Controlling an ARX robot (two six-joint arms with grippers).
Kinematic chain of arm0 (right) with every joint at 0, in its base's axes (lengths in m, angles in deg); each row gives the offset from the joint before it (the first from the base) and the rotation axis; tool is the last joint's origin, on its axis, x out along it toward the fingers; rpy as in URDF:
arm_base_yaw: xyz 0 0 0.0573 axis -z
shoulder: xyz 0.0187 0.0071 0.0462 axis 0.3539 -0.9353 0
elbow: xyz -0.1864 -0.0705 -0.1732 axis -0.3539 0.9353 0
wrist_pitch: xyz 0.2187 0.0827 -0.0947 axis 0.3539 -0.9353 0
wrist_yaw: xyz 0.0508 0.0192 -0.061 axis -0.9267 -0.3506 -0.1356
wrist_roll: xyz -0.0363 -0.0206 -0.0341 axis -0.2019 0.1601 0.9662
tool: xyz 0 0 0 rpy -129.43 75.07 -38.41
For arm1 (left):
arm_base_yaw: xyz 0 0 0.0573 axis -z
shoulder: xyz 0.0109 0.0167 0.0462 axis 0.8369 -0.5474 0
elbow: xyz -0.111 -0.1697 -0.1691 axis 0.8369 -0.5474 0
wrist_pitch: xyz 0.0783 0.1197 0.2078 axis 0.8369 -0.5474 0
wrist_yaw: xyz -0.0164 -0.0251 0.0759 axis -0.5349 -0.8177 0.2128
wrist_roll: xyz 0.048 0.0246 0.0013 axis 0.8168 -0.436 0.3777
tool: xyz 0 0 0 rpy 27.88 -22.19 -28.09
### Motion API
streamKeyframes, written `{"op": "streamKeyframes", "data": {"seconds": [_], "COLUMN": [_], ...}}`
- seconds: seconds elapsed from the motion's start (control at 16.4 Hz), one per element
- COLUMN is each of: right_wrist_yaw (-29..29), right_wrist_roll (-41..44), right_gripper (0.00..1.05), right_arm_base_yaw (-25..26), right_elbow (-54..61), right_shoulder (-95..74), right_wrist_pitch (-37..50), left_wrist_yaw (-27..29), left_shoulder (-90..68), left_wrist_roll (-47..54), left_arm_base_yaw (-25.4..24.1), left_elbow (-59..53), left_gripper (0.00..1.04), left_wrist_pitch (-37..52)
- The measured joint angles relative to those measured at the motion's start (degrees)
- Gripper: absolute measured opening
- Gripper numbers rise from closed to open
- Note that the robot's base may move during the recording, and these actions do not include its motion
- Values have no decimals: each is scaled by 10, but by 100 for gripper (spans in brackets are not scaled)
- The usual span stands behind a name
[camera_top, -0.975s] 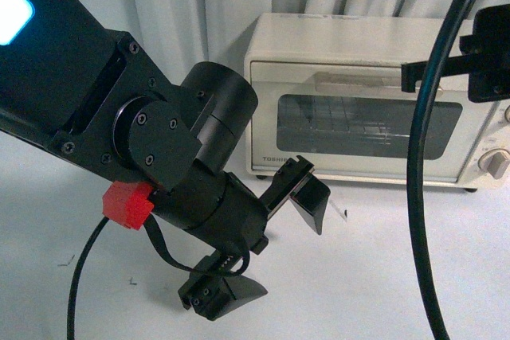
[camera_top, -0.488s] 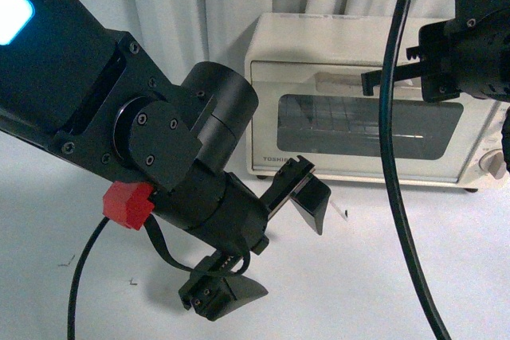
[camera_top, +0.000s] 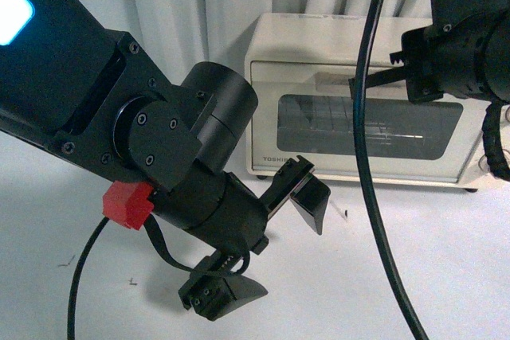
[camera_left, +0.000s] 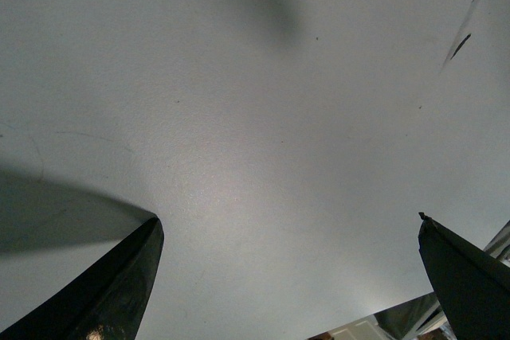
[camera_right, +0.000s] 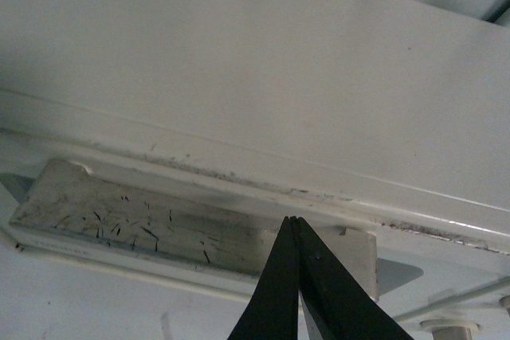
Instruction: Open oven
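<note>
The cream-white oven stands at the back of the table with its glass door closed. Its flat bar handle runs above the window. My right gripper is shut and empty, its tip at the handle's level in front of the door. In the right wrist view the closed fingertips lie over the scratched handle, near its end, below the oven's top panel. My left gripper hangs open low over the table, left of the oven; its fingers frame only bare tabletop.
The white table stretches in front of the oven. Pale curtains hang behind. My left arm's big black body fills the left foreground. A black cable from the right arm loops down across the oven front.
My right arm has swung left across the oven front, bringing its shut tip from the handle's right end to near the handle's middle. The cable moved left with it. The left arm is still.
</note>
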State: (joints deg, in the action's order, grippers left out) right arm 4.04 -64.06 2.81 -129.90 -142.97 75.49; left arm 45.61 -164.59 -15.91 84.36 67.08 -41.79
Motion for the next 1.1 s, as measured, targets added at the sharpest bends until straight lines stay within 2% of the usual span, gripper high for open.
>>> {"op": "streamKeyframes", "data": {"seconds": [0.49, 1.1], "right_wrist_yaw": [-9, -33], "right_wrist_roll": [1, 3], "right_gripper": [2, 2], "right_arm_base_yaw": [23, 26], "right_elbow": [-13, -27], "right_shoulder": [-23, -45], "right_wrist_pitch": [-6, -2], "left_wrist_yaw": [0, 0], "left_shoulder": [0, 0], "left_wrist_roll": [0, 0], "left_arm_base_yaw": [0, 0], "left_elbow": [0, 0], "left_gripper": [98, 98], "left_wrist_pitch": [0, 0]}}
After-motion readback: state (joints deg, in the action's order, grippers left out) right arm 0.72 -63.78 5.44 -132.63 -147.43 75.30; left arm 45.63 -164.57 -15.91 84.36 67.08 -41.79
